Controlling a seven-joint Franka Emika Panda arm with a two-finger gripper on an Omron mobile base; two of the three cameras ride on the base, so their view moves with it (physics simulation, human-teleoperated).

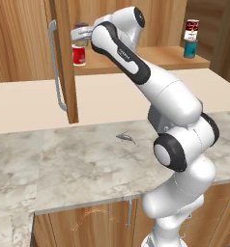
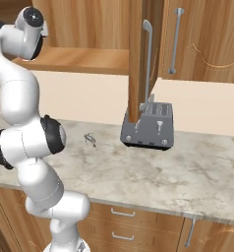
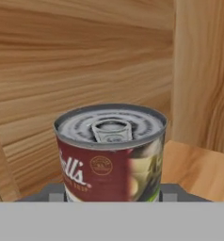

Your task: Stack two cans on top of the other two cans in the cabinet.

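The arm reaches up and left into the cabinet (image 1: 20, 43), whose door (image 1: 64, 58) stands open with its long grey handle (image 1: 56, 72) facing the room. Near the left end of the shelf (image 1: 155, 55), the gripper (image 1: 80, 34) holds the grey can (image 3: 111, 150) from both sides, directly above the red can (image 1: 79, 55). From the left base view the two cans seem to touch, one upon the other, but I cannot tell this for sure. In the hand view the grey can stands upright between the finger tips (image 3: 55, 193), its silver lid with the pull tab turned up, its label dark red and pale greenish-yellow. So the pincer is pressed on this can.

At the right end of the shelf the red-and-white can (image 1: 191, 30) stands upright on the teal can (image 1: 190, 48).

Below, on the marble counter (image 1: 64, 164), a small dark thing (image 1: 126, 138) lies near the middle; it is too small to name. In the right base view a grey toaster (image 2: 148, 127) stands on the counter just under the door's lower edge.
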